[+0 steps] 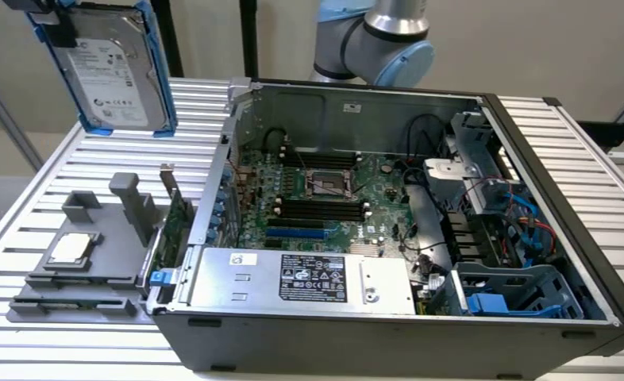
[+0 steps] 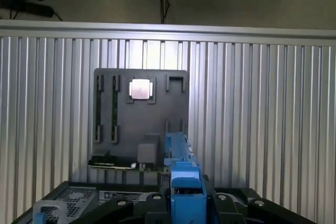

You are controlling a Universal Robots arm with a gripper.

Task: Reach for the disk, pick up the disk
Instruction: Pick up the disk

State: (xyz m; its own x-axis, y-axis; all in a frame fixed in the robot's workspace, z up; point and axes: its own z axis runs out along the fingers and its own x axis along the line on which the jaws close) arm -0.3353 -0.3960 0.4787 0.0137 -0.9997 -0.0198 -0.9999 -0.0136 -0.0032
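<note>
Slippage is the risk: the gripper (image 2: 185, 205), closed on a blue side rail, holds the disk (image 1: 116, 67) upright in the air above the bench's (image 1: 100, 143) far corner, exterior view's left. So narrow a hold could let it tilt or drop.

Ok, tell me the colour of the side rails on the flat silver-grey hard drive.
Blue. The side rails of the disk show best in the exterior view.
</note>
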